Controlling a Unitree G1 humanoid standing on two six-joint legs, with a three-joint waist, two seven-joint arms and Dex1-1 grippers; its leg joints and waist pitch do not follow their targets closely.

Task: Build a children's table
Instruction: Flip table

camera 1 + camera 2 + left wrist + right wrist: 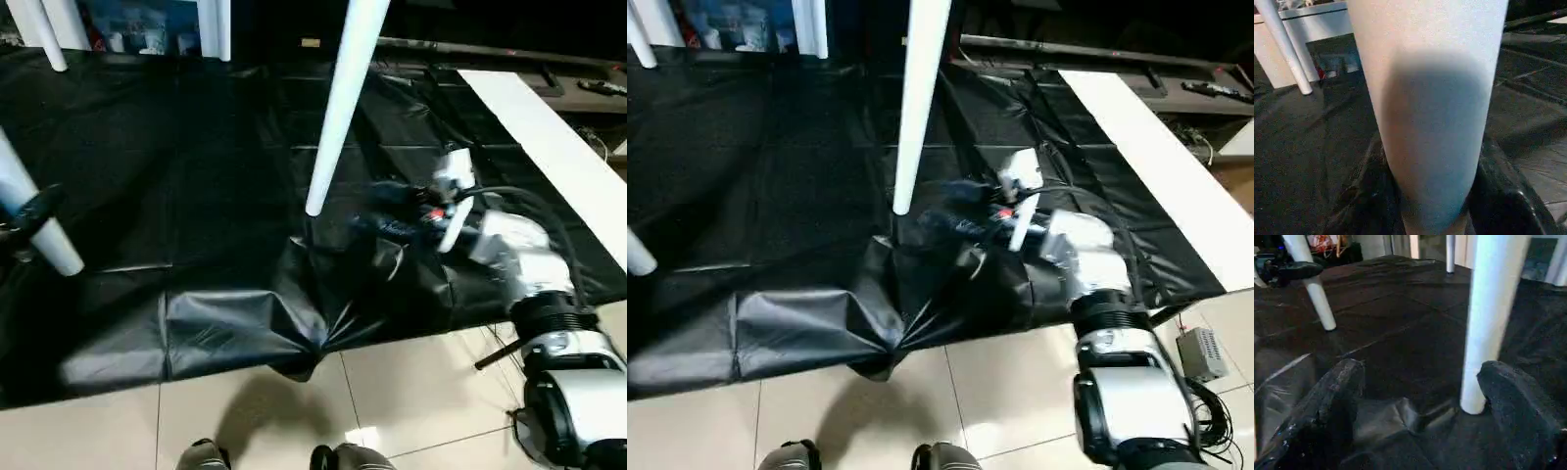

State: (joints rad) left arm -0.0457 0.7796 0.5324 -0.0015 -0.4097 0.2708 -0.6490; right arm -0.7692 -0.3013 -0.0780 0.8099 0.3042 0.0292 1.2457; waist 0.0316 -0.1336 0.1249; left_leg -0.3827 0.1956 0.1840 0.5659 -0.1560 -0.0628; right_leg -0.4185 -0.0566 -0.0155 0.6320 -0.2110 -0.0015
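Observation:
The children's table stands on its white tube legs, which run up past the picture's upper edge. My left gripper (31,213) is shut on the near left leg (44,235), just above its foot; that leg (1425,98) sits between the black fingers (1508,196). The near right leg (338,108) rests its foot on the black sheet (176,147). My right gripper (1420,369) is open and low on the sheet, with this leg (1488,318) just ahead, close to one finger (1518,401) and apart from the other. Two far legs (217,29) stand at the back.
The black sheet is creased and bunched at its front edge (245,333), with tiled floor (411,392) beyond it. A long white board (549,137) lies along the right. A grey box (1200,352) with cables sits on the tiles. A white cabinet (1308,24) stands behind.

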